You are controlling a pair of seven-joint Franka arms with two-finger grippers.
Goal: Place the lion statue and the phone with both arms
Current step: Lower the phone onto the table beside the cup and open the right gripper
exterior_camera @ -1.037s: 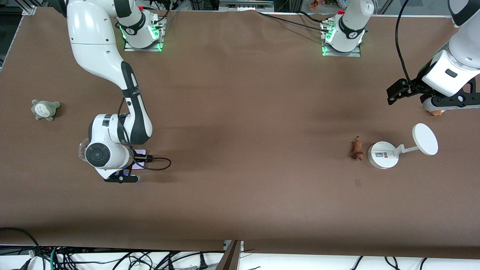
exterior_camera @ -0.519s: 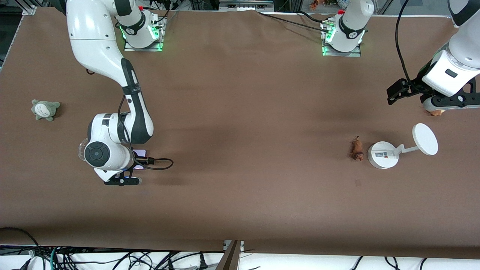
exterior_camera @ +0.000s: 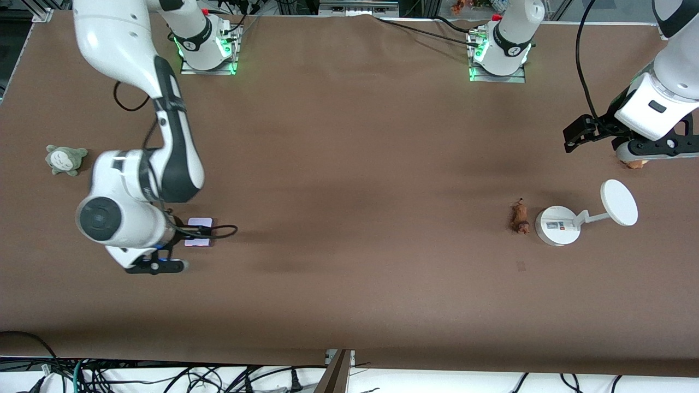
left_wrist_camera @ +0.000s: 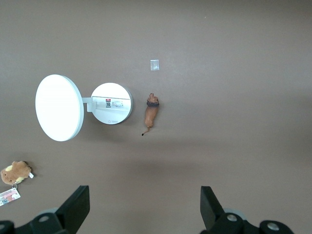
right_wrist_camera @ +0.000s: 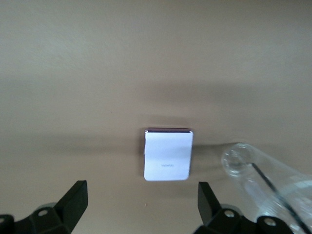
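The phone [exterior_camera: 199, 232], a flat pale lavender rectangle, lies on the brown table toward the right arm's end. My right gripper [exterior_camera: 154, 266] hangs over the table beside it, open and empty. In the right wrist view the phone [right_wrist_camera: 168, 154] lies just ahead of the open right gripper [right_wrist_camera: 141, 207], apart from the fingers. The lion statue [exterior_camera: 519, 217], small and reddish-brown, lies next to the white stand's round base [exterior_camera: 557, 225]. My left gripper [exterior_camera: 650, 147] waits high over the table's left-arm end, open and empty [left_wrist_camera: 143, 214]. The left wrist view shows the lion statue [left_wrist_camera: 151, 112] well below.
The stand's white disc [exterior_camera: 618, 202] sticks out on a thin arm. A tan plush [exterior_camera: 633, 162] with a card tag [left_wrist_camera: 9, 196] lies partly under the left gripper. A grey-green plush [exterior_camera: 65, 159] sits near the table's right-arm end. A small pale mark [exterior_camera: 521, 266] is on the cloth.
My right arm has risen and shifted a little toward its own end of the table, uncovering more of the phone. The phone, the lion statue and the left arm have not moved.
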